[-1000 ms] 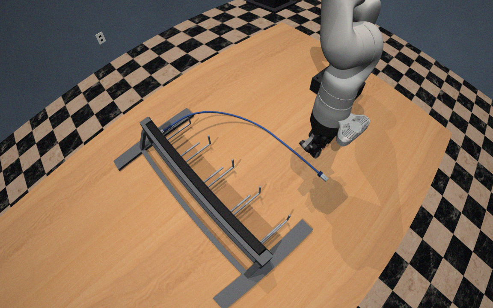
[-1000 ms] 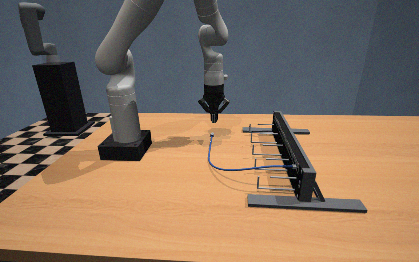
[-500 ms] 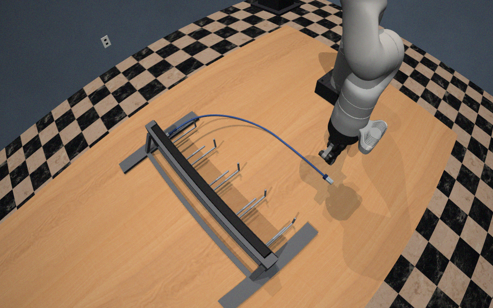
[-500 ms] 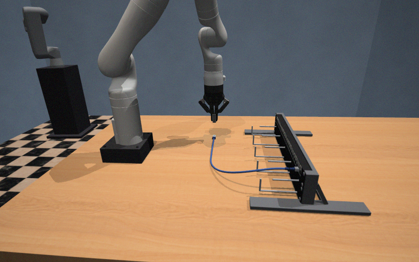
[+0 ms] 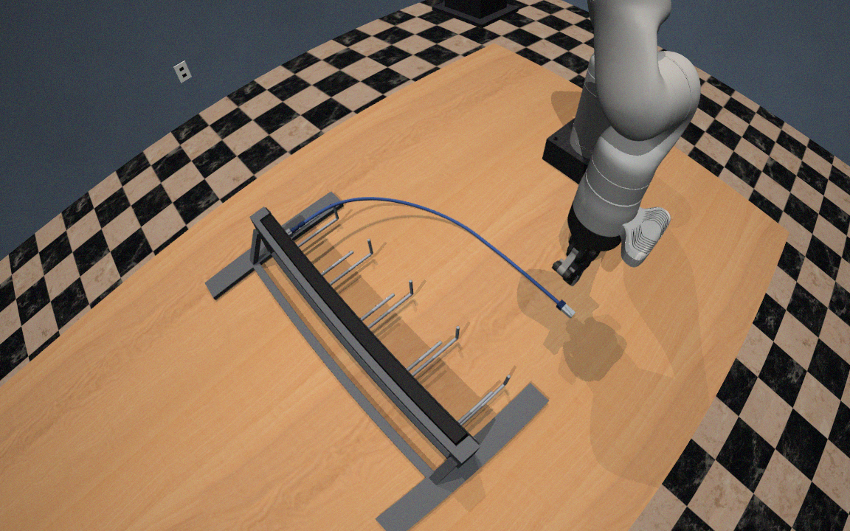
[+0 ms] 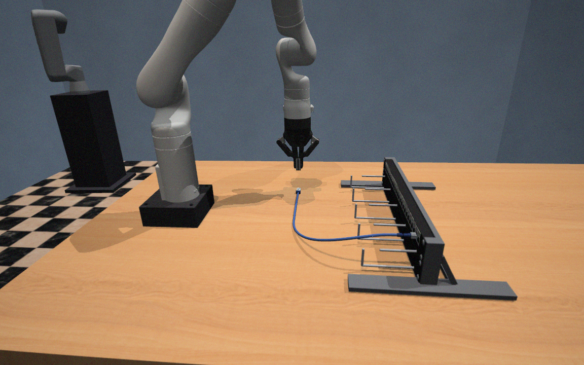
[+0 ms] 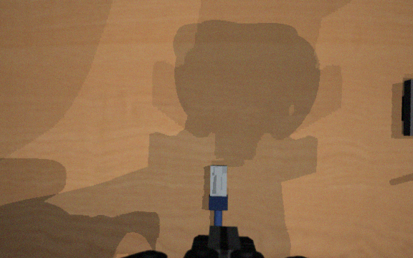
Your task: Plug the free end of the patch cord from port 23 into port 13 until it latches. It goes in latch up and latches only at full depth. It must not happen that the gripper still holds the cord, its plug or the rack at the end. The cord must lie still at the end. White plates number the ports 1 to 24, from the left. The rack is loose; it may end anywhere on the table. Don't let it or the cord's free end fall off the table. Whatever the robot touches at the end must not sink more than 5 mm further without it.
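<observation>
Looking down in the top view, see bare wood between the free plug [image 5: 567, 309] [image 6: 297, 190] [image 7: 215, 180] and the nearest edge of the table [image 5: 150, 409] [image 6: 194, 317] [image 7: 353, 215], well inside that edge. Also with open wood between plug and rack [image 5: 349, 311] [image 6: 432, 260], and well apart from the arm's black base [image 5: 563, 155] [image 6: 171, 213]. Above the plug and apart from it, in the exterior view, find the gripper [image 5: 571, 278] [image 6: 297, 167] [image 7: 222, 245], pointing down, fingertips together, with nothing between them. In the exterior view, aimed toward the far side of the table, away from the camera; in the wrist view, aimed straight away from the fingertips. Long axis near level, running roughly along the length of the rack rather than facing the ports. Low at the tabletop, with contact there hard to tell, and latch side too small to tell. Leading back from the plug, in one broad bend, to the rack's near end in the exterior view: the blue patch cord [image 5: 474, 234] [image 6: 326, 239] [image 7: 218, 218]. Counted: one cord, one plug loose and one at the rack, two flat feet under the rack, five hooked rods and five straight rods along the front.
</observation>
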`<state>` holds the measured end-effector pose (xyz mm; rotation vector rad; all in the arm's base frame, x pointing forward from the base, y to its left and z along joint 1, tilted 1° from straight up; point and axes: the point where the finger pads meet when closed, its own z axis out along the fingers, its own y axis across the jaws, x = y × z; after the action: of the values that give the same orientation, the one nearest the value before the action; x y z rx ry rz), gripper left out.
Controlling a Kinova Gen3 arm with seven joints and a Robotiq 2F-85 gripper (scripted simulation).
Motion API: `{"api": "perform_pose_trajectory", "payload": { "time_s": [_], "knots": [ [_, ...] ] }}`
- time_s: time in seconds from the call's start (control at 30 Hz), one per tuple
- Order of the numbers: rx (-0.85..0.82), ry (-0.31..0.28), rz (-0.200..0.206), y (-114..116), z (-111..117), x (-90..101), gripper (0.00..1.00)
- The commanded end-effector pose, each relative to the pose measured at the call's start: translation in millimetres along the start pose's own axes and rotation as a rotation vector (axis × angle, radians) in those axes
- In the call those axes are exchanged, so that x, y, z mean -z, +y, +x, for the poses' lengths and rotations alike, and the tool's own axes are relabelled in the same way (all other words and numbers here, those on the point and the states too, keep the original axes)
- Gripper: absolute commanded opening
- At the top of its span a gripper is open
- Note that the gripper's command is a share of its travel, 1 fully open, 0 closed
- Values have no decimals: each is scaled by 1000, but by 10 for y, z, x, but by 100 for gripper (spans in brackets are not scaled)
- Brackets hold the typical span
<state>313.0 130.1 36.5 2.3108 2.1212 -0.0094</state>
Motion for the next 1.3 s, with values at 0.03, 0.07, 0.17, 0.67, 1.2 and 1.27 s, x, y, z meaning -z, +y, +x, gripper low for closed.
{"api": "perform_pose_trajectory", "payload": {
  "time_s": [0.03, 0.07, 0.17, 0.67, 1.2, 1.27],
  "knots": [
    [21, -2, -2, 9, 17, 1, 0],
    [21, -2, -2, 9, 17, 1, 0],
    [24, -3, 0, 5, 18, -1, 0],
    [32, -4, 5, -8, 22, -6, 0],
    [33, -4, 10, -18, 20, -9, 0],
    [33, -4, 10, -18, 19, -9, 0]
  ]
}}
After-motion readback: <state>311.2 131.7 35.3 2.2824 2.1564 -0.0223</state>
